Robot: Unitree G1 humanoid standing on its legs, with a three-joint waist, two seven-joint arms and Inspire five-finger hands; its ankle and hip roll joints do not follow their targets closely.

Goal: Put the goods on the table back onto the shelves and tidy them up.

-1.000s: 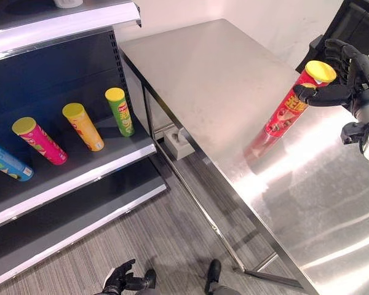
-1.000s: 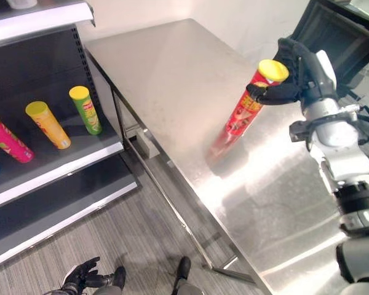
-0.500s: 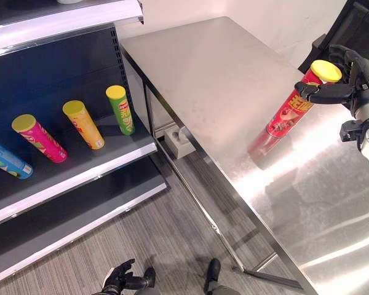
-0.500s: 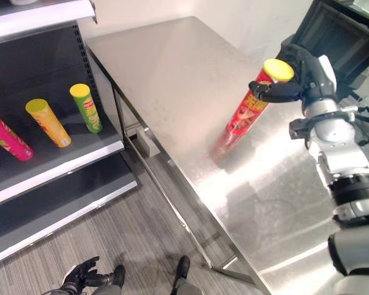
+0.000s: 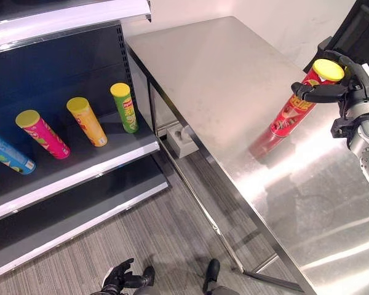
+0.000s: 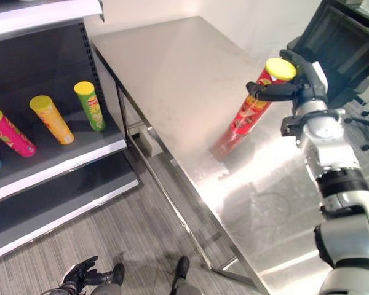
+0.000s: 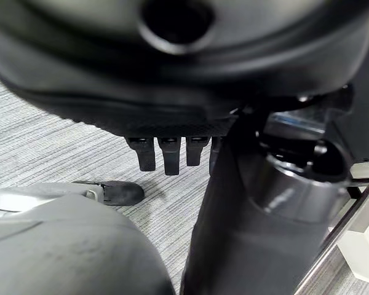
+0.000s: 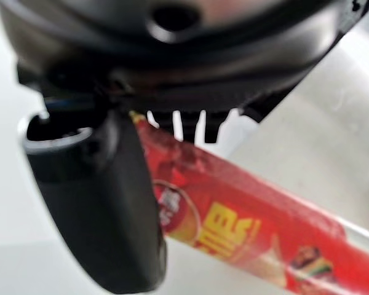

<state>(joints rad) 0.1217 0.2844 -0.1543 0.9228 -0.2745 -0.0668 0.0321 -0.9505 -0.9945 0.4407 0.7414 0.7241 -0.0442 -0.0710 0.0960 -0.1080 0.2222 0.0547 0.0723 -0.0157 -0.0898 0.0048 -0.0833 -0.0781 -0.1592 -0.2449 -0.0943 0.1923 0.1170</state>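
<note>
Your right hand (image 5: 347, 89) is open around the top of the red can (image 5: 293, 108), thumb across the front just under its yellow lid, fingers behind; the can stands upright on the table (image 5: 215, 74). Because the hand sits so high, the can may swing or slip out as you carry it away from the table, and its base could catch the table's edge. Beside the table, the shelf (image 5: 80, 166) holds four cans in a row: green (image 5: 124, 108) nearest the table, then orange (image 5: 86, 121), pink (image 5: 42, 134) and blue (image 5: 9, 155). Your left hand (image 5: 118, 279) hangs low over the floor, fingers loosely curled, empty.
</note>
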